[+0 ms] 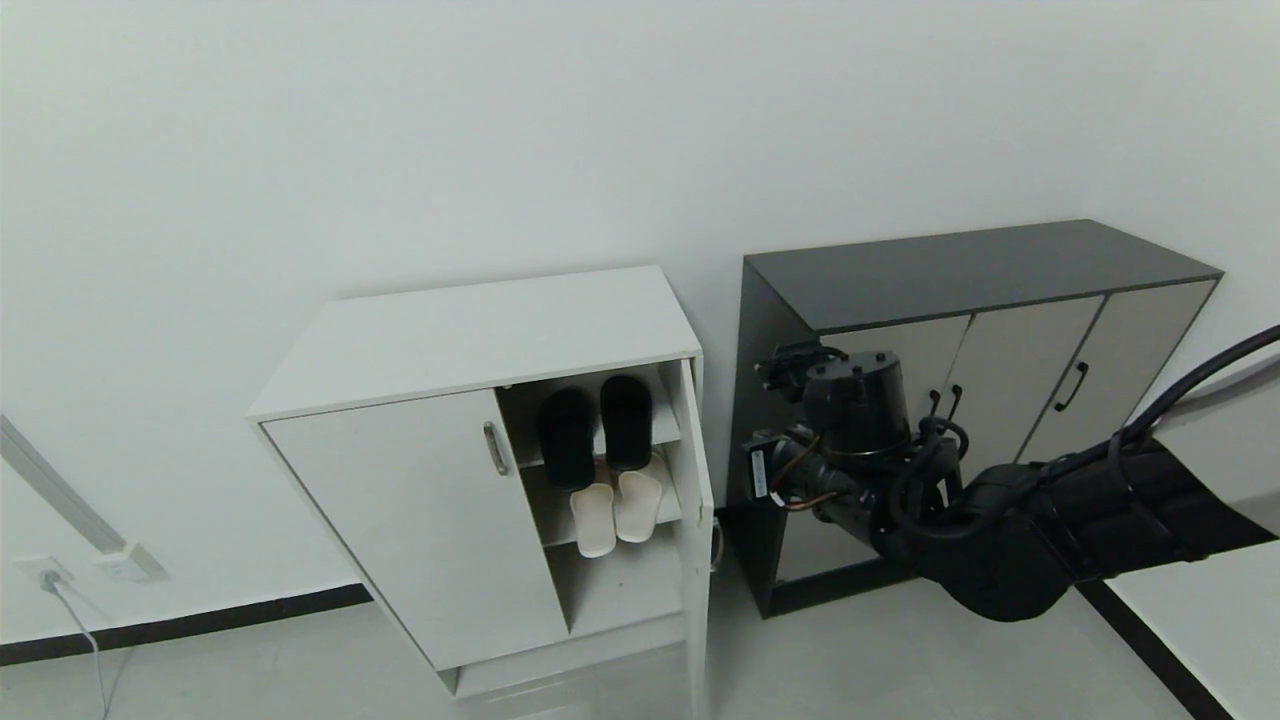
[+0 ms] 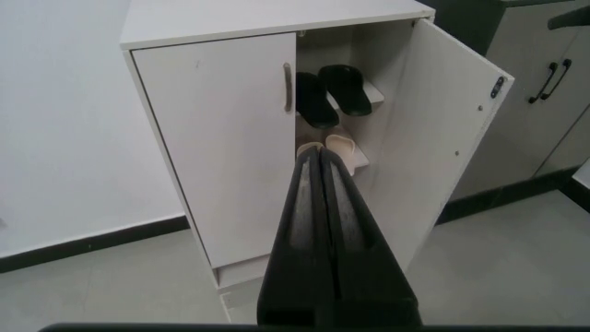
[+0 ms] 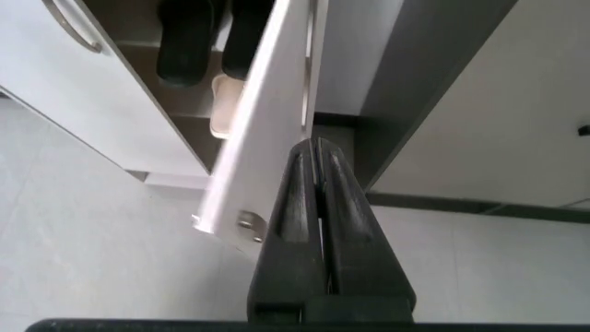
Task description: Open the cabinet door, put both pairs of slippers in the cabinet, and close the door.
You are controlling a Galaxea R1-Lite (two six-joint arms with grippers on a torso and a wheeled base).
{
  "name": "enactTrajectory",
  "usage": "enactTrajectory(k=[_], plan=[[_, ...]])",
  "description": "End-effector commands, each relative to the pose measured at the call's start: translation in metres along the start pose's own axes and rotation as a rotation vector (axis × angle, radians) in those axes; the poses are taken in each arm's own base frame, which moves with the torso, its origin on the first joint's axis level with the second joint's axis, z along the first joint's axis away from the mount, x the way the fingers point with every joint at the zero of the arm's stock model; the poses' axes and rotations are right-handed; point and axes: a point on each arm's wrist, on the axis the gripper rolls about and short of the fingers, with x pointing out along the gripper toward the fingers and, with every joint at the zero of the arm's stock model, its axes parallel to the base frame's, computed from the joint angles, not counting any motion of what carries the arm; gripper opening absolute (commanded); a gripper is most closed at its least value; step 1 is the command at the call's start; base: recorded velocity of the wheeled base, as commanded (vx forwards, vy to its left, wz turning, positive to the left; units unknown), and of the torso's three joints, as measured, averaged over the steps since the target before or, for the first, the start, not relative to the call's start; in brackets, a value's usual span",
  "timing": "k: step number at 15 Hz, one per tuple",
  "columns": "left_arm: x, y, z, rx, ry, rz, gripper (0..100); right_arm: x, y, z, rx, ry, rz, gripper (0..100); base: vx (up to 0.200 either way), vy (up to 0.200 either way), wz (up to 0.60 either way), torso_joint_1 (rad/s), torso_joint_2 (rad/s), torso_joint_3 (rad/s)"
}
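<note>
The white cabinet (image 1: 470,330) has its left door closed and its right door (image 1: 695,480) swung open. A black pair of slippers (image 1: 598,425) lies on the upper shelf, toes out. A white pair of slippers (image 1: 615,510) sits on the shelf below. My right arm (image 1: 850,440) is beside the open door, on its outer side. In the right wrist view my right gripper (image 3: 319,146) is shut and empty, its tips close to the door (image 3: 267,120). My left gripper (image 2: 319,157) is shut and empty, in front of the cabinet opening with both pairs (image 2: 332,92) (image 2: 343,148) beyond it.
A dark cabinet (image 1: 960,265) with grey doors stands against the wall just right of the white one, leaving a narrow gap. A wall socket with a cable (image 1: 45,578) is low on the left. Bare floor lies in front.
</note>
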Motion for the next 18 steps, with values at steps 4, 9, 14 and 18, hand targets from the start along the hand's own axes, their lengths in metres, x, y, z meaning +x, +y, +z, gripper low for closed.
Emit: enactTrajectory(k=[4, 9, 14, 18], plan=[[0.000, 0.000, 0.000, -0.001, 0.002, 0.000, 0, -0.001, -0.001, -0.001, 0.000, 0.006, 0.010, 0, 0.000, 0.000, 0.60, 0.002, 0.00, 0.005], [0.000, 0.000, 0.000, -0.001, 0.002, 0.000, 0, 0.003, -0.015, -0.003, -0.012, 0.016, -0.020, 0, 0.000, 0.000, 0.12, 0.002, 0.00, 0.000], [0.000, 0.000, 0.000, -0.001, 0.000, 0.000, 0, 0.001, -0.059, -0.011, -0.115, 0.055, -0.181, 0, 0.000, 0.000, 0.00, 0.000, 0.00, 0.000], [0.000, 0.000, 0.000, -0.001, 0.002, 0.000, 0, 0.011, -0.077, -0.031, -0.118, 0.125, -0.214, 0, 0.000, 0.000, 0.00, 0.000, 0.00, 0.000]])
